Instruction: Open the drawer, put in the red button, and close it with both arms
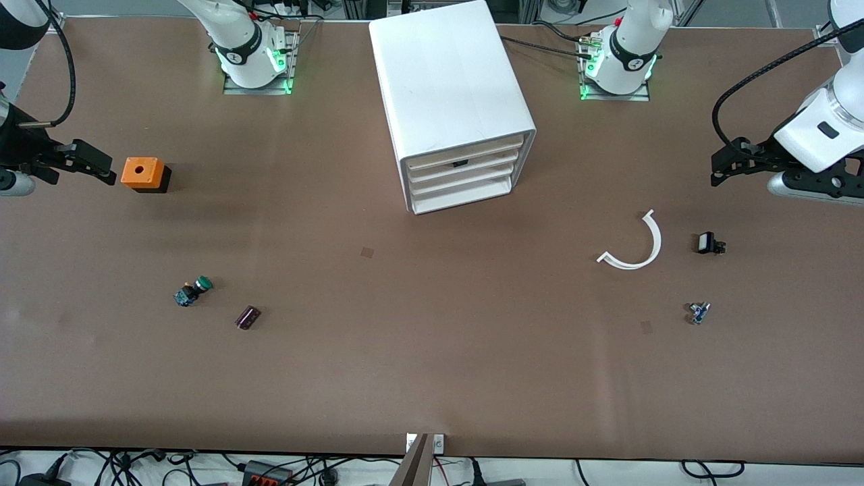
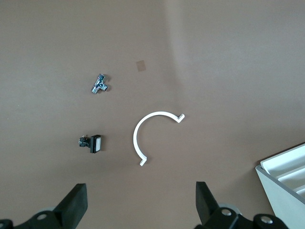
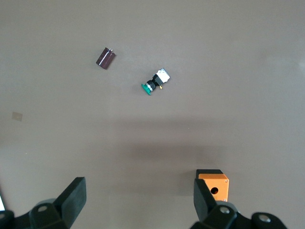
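Note:
The white cabinet stands at the table's middle, near the robots' bases, with its three drawers pushed in. The middle drawer is shut; a small dark spot shows just above its front. A corner of the cabinet also shows in the left wrist view. The red button is not in view. My left gripper is open and empty, up over the left arm's end of the table. My right gripper is open and empty, up beside the orange box.
A green-capped button and a dark purple cylinder lie toward the right arm's end. A white curved piece, a black-and-white switch and a small metal part lie toward the left arm's end.

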Robot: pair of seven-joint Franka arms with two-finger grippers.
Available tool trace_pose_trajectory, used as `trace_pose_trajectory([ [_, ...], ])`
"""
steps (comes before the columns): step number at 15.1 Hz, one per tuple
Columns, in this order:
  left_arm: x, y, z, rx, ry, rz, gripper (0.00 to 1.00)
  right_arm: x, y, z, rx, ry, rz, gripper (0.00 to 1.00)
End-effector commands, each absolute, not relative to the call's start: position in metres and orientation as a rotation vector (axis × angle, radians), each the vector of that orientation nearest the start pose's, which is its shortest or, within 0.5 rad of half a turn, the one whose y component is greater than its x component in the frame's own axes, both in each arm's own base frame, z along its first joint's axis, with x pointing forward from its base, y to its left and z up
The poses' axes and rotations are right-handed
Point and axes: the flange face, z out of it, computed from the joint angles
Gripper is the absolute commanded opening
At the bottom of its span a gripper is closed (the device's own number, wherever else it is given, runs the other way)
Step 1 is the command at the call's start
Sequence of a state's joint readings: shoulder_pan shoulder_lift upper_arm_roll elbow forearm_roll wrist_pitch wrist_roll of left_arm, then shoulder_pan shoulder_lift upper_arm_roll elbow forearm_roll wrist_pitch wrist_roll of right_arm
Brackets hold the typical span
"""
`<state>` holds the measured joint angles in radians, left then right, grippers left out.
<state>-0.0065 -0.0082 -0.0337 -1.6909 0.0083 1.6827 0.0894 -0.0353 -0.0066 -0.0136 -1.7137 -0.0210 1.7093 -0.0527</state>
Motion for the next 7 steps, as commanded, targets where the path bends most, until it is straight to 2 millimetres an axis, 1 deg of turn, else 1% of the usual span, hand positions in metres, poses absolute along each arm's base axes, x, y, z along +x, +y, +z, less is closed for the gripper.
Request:
trace_pose_trajectory([
  [1, 0.5569, -0.0203, 0.5888, -3.104, 0.224, 0.006, 1.0, 0.5547, -0.0285, 0.574, -3.162, -0.002, 0.006, 1.0],
  [4, 0.5576, -0.0203, 0.5888, -3.104, 0.233, 0.004, 1.0, 0.5558, -0.0285, 0.572, -3.162, -0.002, 0.014, 1.0],
  [7, 0.5578, -0.0223, 0.589, -3.107, 0.226, -0.001, 1.0, 0.5568, -0.0279, 0.5748, -3.164, -0.005, -0.003, 1.0],
])
